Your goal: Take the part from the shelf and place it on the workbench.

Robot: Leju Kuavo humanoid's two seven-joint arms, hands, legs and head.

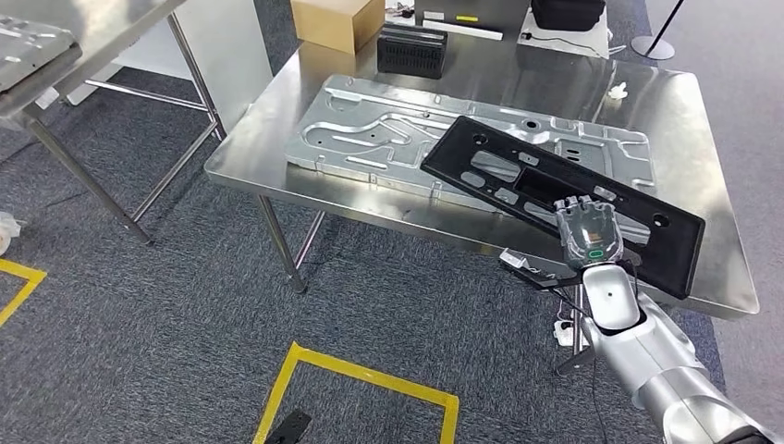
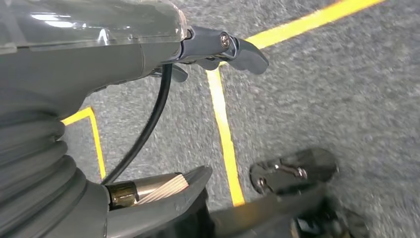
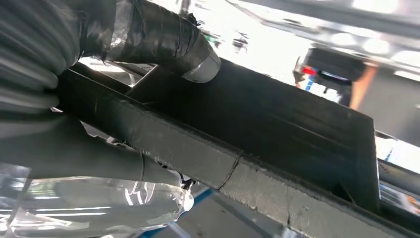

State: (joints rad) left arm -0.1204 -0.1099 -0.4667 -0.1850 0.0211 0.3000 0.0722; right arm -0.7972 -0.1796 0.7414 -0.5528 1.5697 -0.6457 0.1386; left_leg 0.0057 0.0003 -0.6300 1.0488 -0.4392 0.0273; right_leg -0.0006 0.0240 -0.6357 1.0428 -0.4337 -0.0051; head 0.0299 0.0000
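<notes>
Black part (image 1: 564, 190) in right hand (image 1: 589, 233).

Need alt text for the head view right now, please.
The right robot hand grips the near edge of a long black part, which lies slanted over a silver stamped metal panel on the steel workbench. Yellow floor tape lies below.

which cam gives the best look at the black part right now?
Head view: the whole black part lies across the silver panel, right hand gripping its near edge. Right wrist view shows just that edge close up; left wrist view looks at floor.

cardboard box (image 1: 336, 22), black ribbed block (image 1: 411, 50), yellow floor tape (image 1: 359, 375)
</notes>
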